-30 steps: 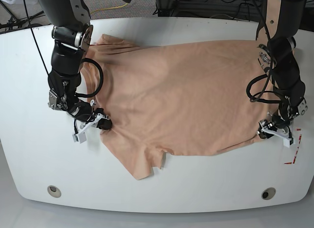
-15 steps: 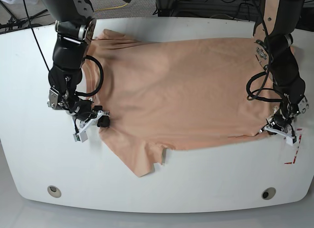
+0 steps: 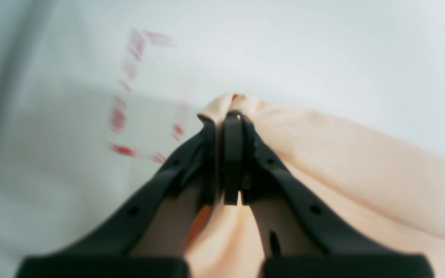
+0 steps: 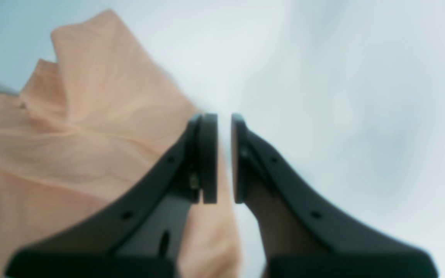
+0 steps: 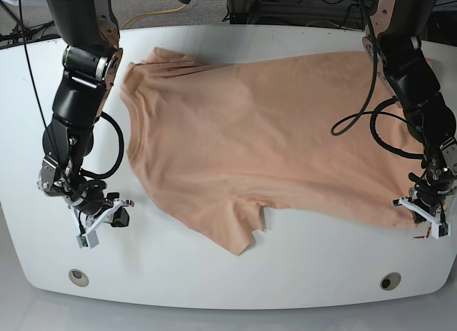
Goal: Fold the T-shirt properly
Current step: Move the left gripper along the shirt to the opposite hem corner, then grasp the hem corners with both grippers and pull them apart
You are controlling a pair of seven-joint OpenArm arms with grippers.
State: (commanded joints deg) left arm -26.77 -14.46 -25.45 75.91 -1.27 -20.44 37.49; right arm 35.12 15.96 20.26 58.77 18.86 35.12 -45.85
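the t-shirt is spread flat across the middle of the white table, neck toward the right arm's side and hem toward the left arm's side; one sleeve is pointed at the table's near edge. the left gripper is clenched on a bunched corner of the t-shirt's hem, and cloth is seen pinched between its pads, just beside the red dashed mark on the table. the right gripper is seen with a narrow gap between its pads and nothing held; it is placed over bare table just beside the t-shirt's edge, on the neck side.
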